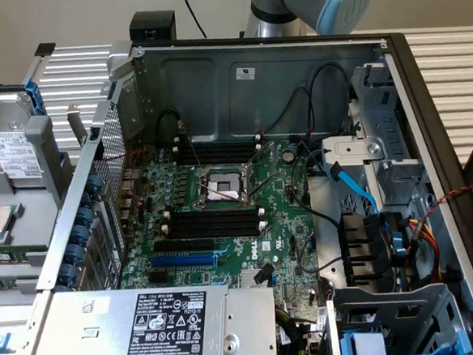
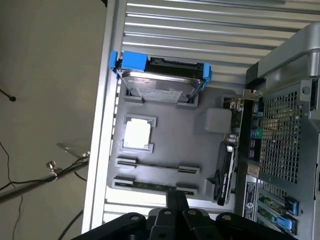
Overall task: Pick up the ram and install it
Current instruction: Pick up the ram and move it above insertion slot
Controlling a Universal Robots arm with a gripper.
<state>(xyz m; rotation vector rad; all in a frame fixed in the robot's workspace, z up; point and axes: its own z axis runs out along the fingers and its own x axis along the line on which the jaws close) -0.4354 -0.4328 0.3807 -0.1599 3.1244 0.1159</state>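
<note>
Two rams are being carried by the gray tray at the exterior view's left. The closed fingers are being held high above them.

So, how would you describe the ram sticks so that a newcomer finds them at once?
Find the grey tray beside the open computer case. On it, past the hard drive in its blue bracket and the square processor, lies the ram: two thin green strips, unlike those blocky parts.
</note>
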